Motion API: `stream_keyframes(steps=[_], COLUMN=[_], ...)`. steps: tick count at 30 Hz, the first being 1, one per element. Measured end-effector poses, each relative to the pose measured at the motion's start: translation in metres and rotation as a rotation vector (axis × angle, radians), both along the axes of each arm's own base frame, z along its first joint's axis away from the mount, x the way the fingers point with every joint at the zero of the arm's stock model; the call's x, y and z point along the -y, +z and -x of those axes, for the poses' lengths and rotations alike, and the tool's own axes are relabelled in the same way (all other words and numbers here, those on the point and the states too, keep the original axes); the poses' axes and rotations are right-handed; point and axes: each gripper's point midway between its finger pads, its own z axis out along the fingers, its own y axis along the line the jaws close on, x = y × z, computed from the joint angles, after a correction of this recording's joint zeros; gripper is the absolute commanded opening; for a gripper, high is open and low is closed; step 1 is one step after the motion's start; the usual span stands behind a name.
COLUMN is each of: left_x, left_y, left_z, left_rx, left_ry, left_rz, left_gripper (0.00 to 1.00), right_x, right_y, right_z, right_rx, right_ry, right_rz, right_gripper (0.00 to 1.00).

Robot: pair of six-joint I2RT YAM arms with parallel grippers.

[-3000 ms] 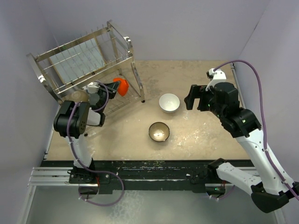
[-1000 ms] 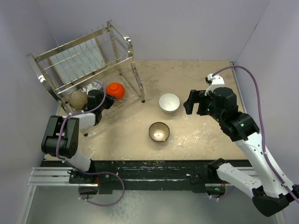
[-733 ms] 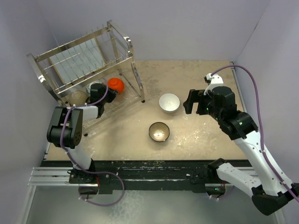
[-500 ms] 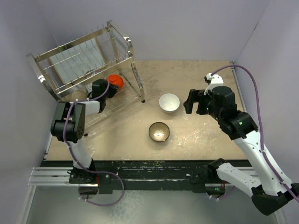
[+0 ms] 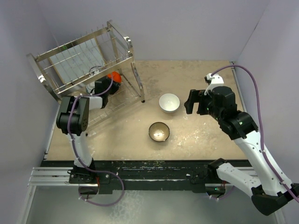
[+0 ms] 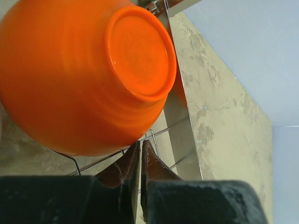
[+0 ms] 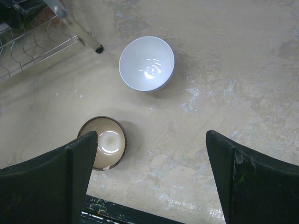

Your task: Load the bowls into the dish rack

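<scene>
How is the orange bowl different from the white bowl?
The orange bowl is tipped in the lower tier of the dish rack, so its underside shows. The white bowl sits upright on the table, open side up. The orange bowl is bright orange, and the white bowl is plain white. Both are small and round.

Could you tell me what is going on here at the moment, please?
The left gripper is in the lower tier of the rack, fingers closed together just below the orange bowl, which is tipped on its side there. They do not pinch it. The right gripper hangs open over the table, above the white bowl and the brown bowl, neither yet loaded.
</scene>
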Motion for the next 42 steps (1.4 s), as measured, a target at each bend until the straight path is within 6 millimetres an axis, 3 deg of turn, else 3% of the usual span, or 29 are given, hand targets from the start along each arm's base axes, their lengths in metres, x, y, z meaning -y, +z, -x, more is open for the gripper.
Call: stream_keyframes(steps=[6,10,15,21,27,30,37,42], left_x=[0.005,0.006,0.008,0.008,0.012,0.022,0.073,0.100], left_y=[0.002,0.000,0.011,0.033,0.037,0.046,0.099,0.100], left_z=[-0.003,0.005,0.030,0.067,0.106,0.128,0.184,0.226], left_rx=[0.036,0.052,0.069,0.109,0.122,0.138,0.282,0.298], left_ry=[-0.037,-0.057,-0.099,-0.138,-0.174,-0.206,-0.360,-0.477], left_rz=[-0.010,-0.022,-0.032,-0.049,-0.039,-0.035,-0.022,-0.051], left_gripper=[0.16,0.31,0.39,0.40,0.41,0.41,0.41,0.42], right_x=[0.003,0.004,0.004,0.006,0.006,0.004,0.005,0.005], right_y=[0.000,0.001,0.003,0.007,0.003,0.001,0.002,0.001], right_z=[0.000,0.001,0.003,0.006,0.010,0.012,0.014,0.015], right_rx=[0.002,0.005,0.012,0.027,0.027,0.021,0.029,0.023], right_ry=[-0.011,-0.013,-0.013,-0.010,-0.004,0.005,0.006,0.001], right_rz=[0.008,0.007,0.003,-0.006,-0.011,-0.014,-0.025,-0.032], right_gripper=[0.99,0.99,0.99,0.99,0.99,0.99,0.99,0.99])
